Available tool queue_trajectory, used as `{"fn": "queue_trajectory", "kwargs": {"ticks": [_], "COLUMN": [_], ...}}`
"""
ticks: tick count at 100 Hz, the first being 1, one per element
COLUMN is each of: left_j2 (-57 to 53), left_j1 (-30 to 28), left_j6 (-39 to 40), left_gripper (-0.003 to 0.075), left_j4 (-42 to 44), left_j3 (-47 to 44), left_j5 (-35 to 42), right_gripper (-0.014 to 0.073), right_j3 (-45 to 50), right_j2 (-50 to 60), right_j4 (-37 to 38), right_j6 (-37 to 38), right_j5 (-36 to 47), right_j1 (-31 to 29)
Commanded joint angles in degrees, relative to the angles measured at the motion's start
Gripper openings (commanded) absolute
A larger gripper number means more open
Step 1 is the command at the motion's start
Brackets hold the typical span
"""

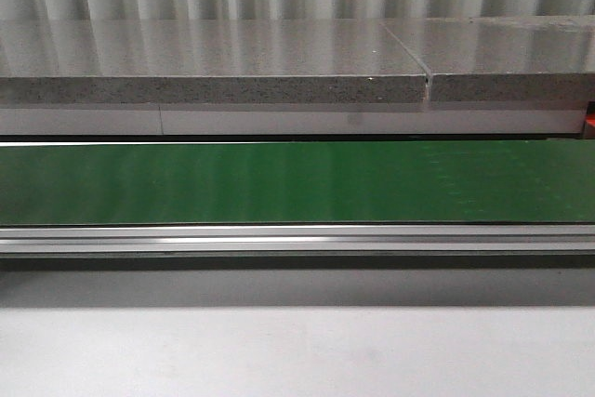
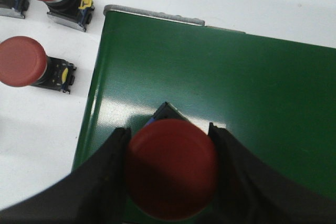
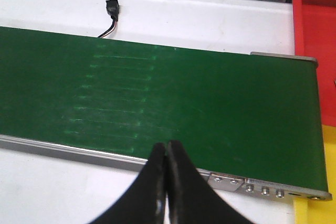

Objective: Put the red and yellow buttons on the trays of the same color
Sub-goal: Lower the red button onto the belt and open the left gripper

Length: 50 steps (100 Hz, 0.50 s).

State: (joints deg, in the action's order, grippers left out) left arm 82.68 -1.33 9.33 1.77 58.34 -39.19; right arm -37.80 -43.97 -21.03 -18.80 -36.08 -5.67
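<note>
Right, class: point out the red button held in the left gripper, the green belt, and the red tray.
held red button (image 2: 171, 167), left wrist view, centre of its dome cap.
green belt (image 1: 297, 183), front view, bare middle of belt.
red tray (image 3: 315, 19), right wrist view, its flat surface.

Body of held red button (image 2: 171, 167) hidden under own cap, only a dark corner peeking out; cap's lower rim just inside frame edge. Third button (image 2: 11, 1) cropped at corner, cap unseen, colour unknowable. Red tray (image 3: 316, 22) and yellow tray (image 3: 314, 212) sliced by edge, extent unclear. Cable (image 3: 109, 20) small, its connector type unreadable. Conveyor belt (image 1: 297, 183) ends out of front view
</note>
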Motion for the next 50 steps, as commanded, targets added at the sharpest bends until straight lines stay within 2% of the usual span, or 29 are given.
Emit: {"fn": "queue_trajectory", "kwargs": {"ticks": [1,12,19,26,38,41,45,50], "left_j2": [0.04,1.11,1.11,1.11,1.11,1.11,1.11,1.11], "left_j1": [0.46,0.46,0.46,0.46,0.46,0.46,0.46,0.46], "left_j6": [0.09,0.09,-0.48,-1.58,-2.89,-2.89,-3.14,-4.33], "left_gripper": [-0.0019,-0.0001,0.0071,0.02,0.0524,0.0584,0.0647,0.068], "left_j4": [-0.61,-0.95,-1.09,-1.77,-2.47,-2.59,-2.7,-3.42], "left_j3": [3.23,4.9,5.14,5.56,5.56,5.56,5.56,5.56], "left_j5": [0.37,-1.02,-1.02,-1.95,-2.79,-3.03,-3.31,-3.53], "right_gripper": [-0.0067,-0.0067,-0.0067,-0.0067,-0.0067,-0.0067,-0.0067,-0.0067], "right_j3": [-1.43,-1.43,-1.43,-1.43,-1.43,-1.43,-1.43,-1.43], "right_j2": [0.48,0.48,0.48,0.48,0.48,0.48,0.48,0.48], "right_j4": [-0.37,-0.37,-0.37,-0.37,-0.37,-0.37,-0.37,-0.37], "right_j6": [-0.41,-0.41,-0.41,-0.41,-0.41,-0.41,-0.41,-0.41], "right_j5": [3.16,3.16,3.16,3.16,3.16,3.16,3.16,3.16], "right_j1": [0.09,0.09,0.09,0.09,0.09,0.09,0.09,0.09]}}
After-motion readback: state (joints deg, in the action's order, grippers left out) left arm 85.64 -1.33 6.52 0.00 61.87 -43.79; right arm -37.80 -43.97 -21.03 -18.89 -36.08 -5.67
